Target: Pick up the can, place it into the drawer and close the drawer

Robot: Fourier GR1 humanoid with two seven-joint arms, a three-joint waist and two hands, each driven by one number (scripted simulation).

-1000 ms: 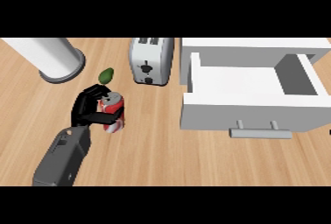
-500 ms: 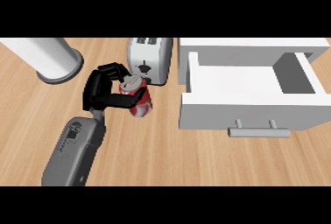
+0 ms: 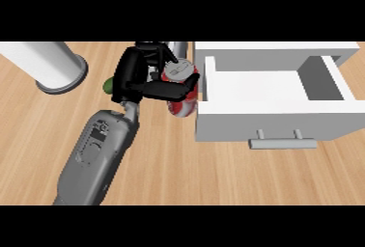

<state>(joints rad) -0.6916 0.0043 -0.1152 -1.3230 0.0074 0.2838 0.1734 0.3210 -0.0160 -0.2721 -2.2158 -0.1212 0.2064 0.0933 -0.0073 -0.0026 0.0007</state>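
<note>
The can (image 3: pixel 182 91) is red with a silver top and is held just left of the open white drawer (image 3: pixel 235 120), close to its left wall. My left hand (image 3: pixel 139 77) is shut on the can, thumb across its front and fingers curled over its far side. Whether the can is raised off the wooden counter or resting on it cannot be told. The drawer's inside is bare and its grey handle (image 3: pixel 283 143) faces me. My right hand shows nowhere.
A white cylinder on a grey base (image 3: pixel 46 65) stands at the back left. Behind my hand a toaster (image 3: pixel 179 48) is mostly hidden. A small green object (image 3: pixel 108 85) peeks out left of my wrist.
My left hand has carried the can to the right and further back, from the counter's left-middle up to the drawer's left wall. The drawer has stayed open.
</note>
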